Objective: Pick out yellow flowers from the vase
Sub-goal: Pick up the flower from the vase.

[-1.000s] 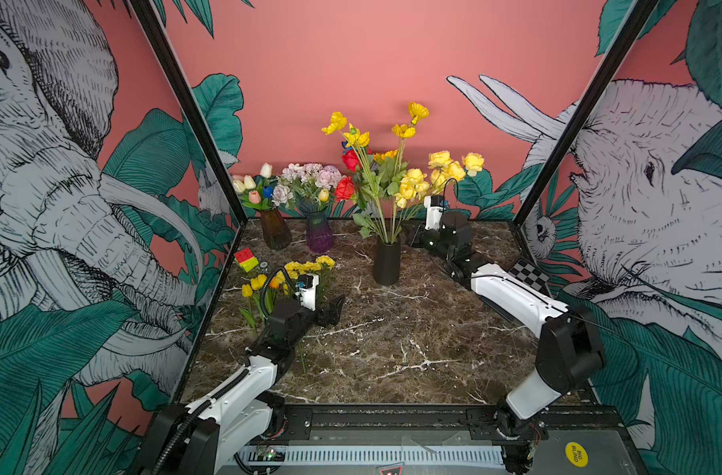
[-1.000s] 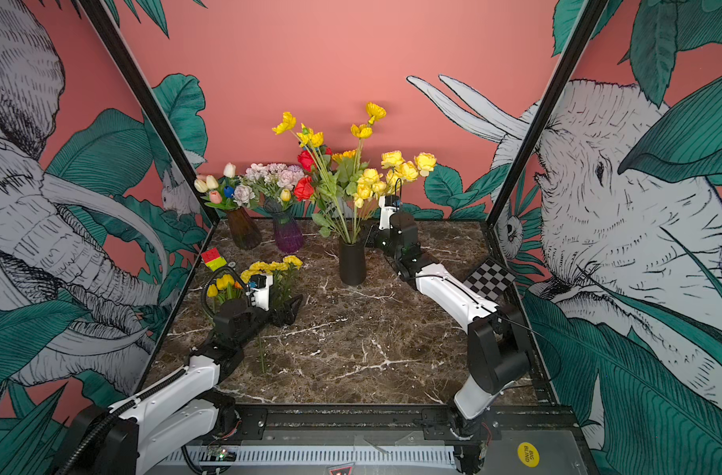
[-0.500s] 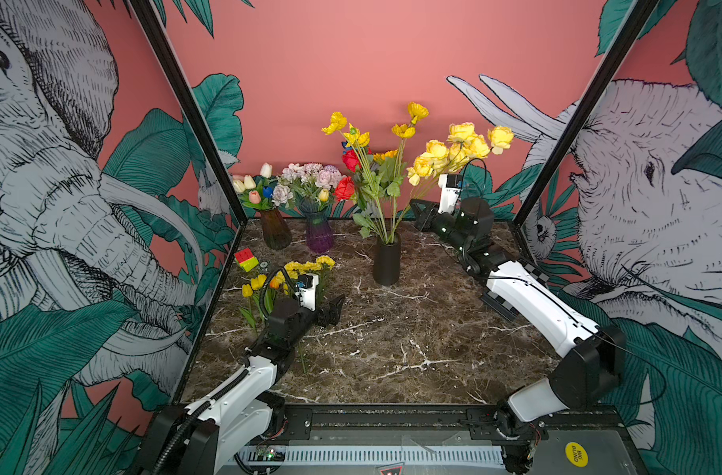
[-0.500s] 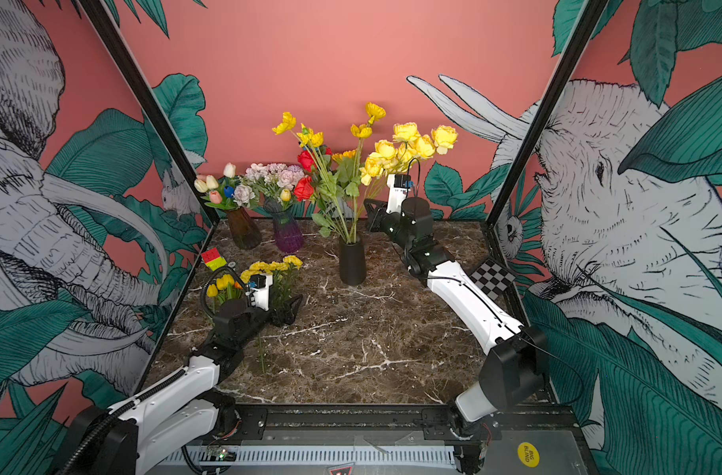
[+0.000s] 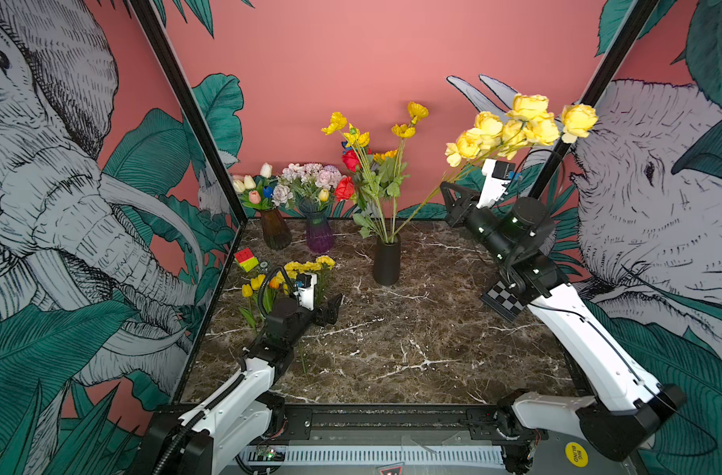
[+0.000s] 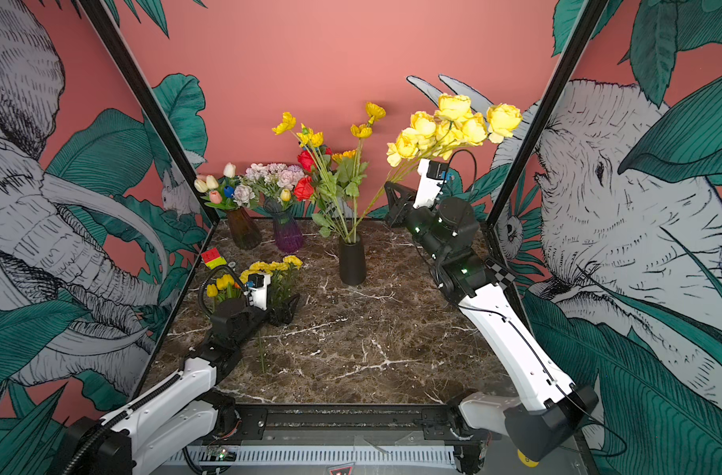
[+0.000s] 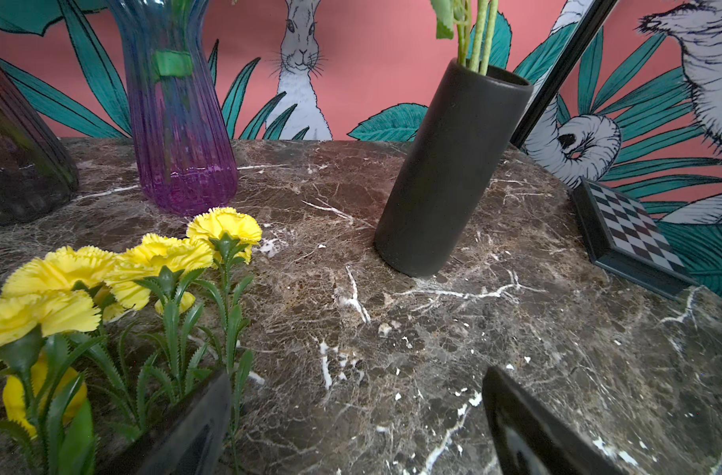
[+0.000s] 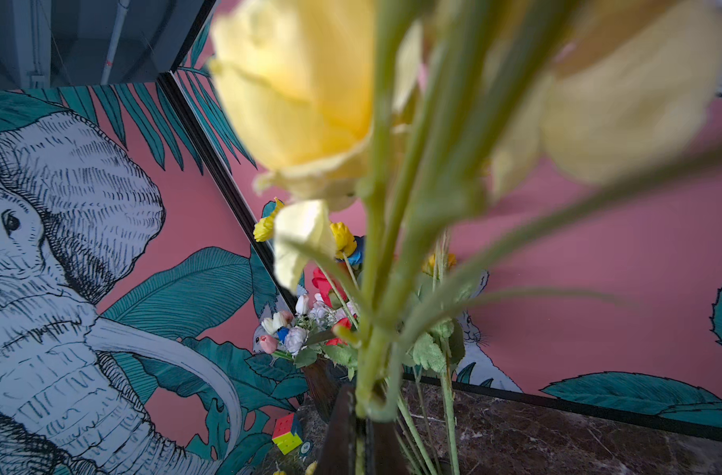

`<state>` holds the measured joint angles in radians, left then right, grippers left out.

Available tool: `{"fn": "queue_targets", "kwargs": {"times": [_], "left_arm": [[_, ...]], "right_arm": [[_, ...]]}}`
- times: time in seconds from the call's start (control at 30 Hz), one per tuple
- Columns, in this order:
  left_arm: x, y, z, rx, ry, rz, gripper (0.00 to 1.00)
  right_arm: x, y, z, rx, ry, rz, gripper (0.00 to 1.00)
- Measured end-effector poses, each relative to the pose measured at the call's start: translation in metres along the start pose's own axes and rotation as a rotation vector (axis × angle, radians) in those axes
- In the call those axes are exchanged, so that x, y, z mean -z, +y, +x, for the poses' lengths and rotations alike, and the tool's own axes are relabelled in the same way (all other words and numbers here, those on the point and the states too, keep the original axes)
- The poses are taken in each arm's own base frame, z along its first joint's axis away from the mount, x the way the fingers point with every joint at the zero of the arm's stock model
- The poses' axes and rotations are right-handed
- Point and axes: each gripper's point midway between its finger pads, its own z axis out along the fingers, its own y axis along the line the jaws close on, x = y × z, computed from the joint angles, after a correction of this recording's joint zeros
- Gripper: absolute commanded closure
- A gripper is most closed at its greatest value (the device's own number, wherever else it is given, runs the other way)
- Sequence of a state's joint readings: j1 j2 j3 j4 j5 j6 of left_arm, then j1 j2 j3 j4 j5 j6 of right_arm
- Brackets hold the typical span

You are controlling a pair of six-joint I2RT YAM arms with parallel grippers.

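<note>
The bunch of pale yellow rose-like flowers (image 5: 519, 125) hangs high near the back right corner. Its green stems are pinched partway down between the clenched fingers (image 8: 338, 436) of the right gripper (image 5: 448, 193), and the lower ends slant toward the mouth of the black vase (image 5: 386, 263). The left gripper (image 7: 351, 436), spread wide and empty, sits low over the marble table (image 5: 392, 349) beside yellow carnations (image 7: 157, 259).

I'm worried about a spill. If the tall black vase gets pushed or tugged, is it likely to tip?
Probably tippy: the black vase is tall and narrow, with tall flowers rising well above it. The yellow bunch in the right gripper slants down toward its mouth; if the stem end sits inside, a sideways tug could lever it over.
</note>
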<state>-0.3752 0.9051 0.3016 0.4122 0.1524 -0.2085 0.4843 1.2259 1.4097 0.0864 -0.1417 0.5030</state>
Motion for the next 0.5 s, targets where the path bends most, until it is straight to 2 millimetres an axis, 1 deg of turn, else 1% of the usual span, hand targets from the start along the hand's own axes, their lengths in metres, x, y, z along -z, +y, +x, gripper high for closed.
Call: {"fn": "queue_targets", "kwargs": {"times": [0.03, 0.1, 0.17, 0.2, 0.3, 0.37, 0.43, 0.5], "left_arm": [[0.0, 0.0, -0.001, 0.001, 0.005, -0.003, 0.04], [0.002, -0.001, -0.004, 0.001, 0.006, -0.004, 0.04], [0.007, -0.005, -0.014, 0.005, -0.004, 0.009, 0.04], [0.008, -0.008, -0.019, 0.007, -0.01, 0.018, 0.04], [0.013, -0.024, -0.044, 0.013, -0.032, 0.066, 0.04], [0.017, -0.042, -0.06, 0.003, -0.044, 0.112, 0.04], [0.019, -0.059, -0.069, -0.008, -0.042, 0.159, 0.05], [0.018, -0.074, -0.072, -0.017, -0.027, 0.201, 0.05]], "right_arm": [[0.007, 0.002, -0.002, 0.0, -0.005, -0.002, 0.99], [0.019, 0.002, 0.0, -0.002, 0.001, 0.0, 0.99], [0.029, 0.001, 0.008, -0.01, 0.022, 0.004, 0.99], [0.032, -0.002, 0.016, -0.014, 0.04, 0.009, 0.99], [0.042, -0.012, 0.05, -0.033, 0.116, 0.024, 1.0], [0.048, -0.02, 0.079, -0.043, 0.191, 0.041, 1.0], [0.054, -0.026, 0.104, -0.051, 0.25, 0.054, 1.0], [0.062, -0.031, 0.129, -0.063, 0.298, 0.059, 1.0]]}}
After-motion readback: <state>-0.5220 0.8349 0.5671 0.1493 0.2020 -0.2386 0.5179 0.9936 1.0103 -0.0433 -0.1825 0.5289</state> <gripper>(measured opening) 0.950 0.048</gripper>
